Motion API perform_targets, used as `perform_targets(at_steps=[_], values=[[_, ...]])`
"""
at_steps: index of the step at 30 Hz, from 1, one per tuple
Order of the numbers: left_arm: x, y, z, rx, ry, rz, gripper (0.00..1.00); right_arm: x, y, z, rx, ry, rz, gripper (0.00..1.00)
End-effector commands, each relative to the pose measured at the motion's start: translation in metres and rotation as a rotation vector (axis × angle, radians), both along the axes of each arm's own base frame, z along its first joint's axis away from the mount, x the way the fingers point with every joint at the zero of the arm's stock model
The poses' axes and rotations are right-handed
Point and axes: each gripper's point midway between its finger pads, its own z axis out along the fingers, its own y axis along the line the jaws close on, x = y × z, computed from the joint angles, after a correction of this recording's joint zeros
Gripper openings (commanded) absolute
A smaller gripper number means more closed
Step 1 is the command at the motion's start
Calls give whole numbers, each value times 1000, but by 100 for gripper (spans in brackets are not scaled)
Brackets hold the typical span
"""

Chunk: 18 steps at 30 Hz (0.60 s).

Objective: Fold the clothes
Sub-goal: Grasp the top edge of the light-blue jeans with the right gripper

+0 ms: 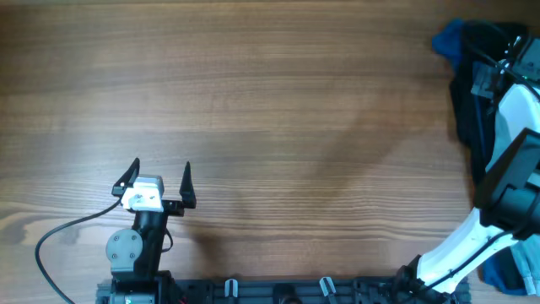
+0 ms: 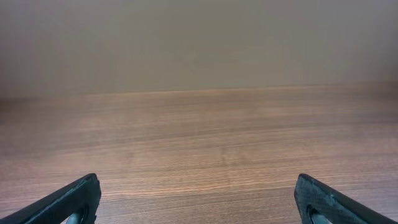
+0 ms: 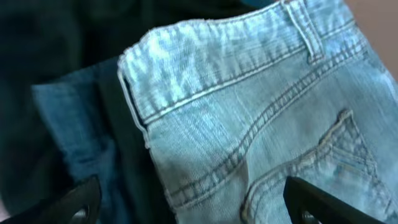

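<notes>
"At the far right edge of the table [image 1: 270, 101], what is there?"

"A heap of clothes: a dark garment [image 1: 468, 105] with a blue garment [image 1: 447, 40] poking out at its top corner. The right arm reaches over the heap and hides much of it from above."

"And up close?"

"The right wrist camera looks straight down on pale denim [image 3: 261, 124]. It lies on top of the dark cloth. Its waistband [image 3: 205, 46] runs across the upper part of the view, and a stitched pocket [image 3: 336, 162] sits lower right. The right gripper [image 3: 196, 205] hangs over it with its fingers spread wide and nothing between them."

"What about the other arm?"

"The left gripper [image 1: 161, 169] waits near the front left of the table, well apart from the heap, also spread wide and empty. Only bare wood lies ahead of it."

"So which step is this?"

"Most likely picking the denim off the heap so it can be laid out on the bare wood. No fold is made yet."

"How should that be done well?"

"I would pinch the waistband, where the cloth is thick and stiff, and catch the denim alone, not the dark cloth beneath. Lift it high enough to come free, then carry it toward the middle, where the left gripper can reach a corner too. A grip on the flat pocket panel may slip or bunch."
</notes>
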Motion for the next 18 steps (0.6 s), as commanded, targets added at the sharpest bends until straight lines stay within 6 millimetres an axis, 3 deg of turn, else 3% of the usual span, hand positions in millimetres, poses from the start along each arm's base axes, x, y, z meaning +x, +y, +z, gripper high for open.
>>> perform_targets(at_steps=[1,4,9,10,12,14,16,18], values=[[0,0,-3,-5,5,4,100,-1,-15,-6,-101,63,-5,95],[0,0,-3,-5,5,4,100,2,-17,-18,-93,67,-2,94],[0,0,-3,-5,5,4,100,-1,-12,-45,-55,111,13,82],[0,0,-3,-5,5,4,100,1,-12,-42,-58,102,11,66],[0,0,-3,-5,5,4,100,3,-14,-35,-65,89,-5,65],[0,0,-3,-5,5,4,100,8,-17,-14,-63,38,-38,66],[0,0,-3,-5,5,4,100,11,-14,3,-58,-1,-23,57],[0,0,-3,-5,5,4,100,10,-13,1,-55,13,-17,57]])
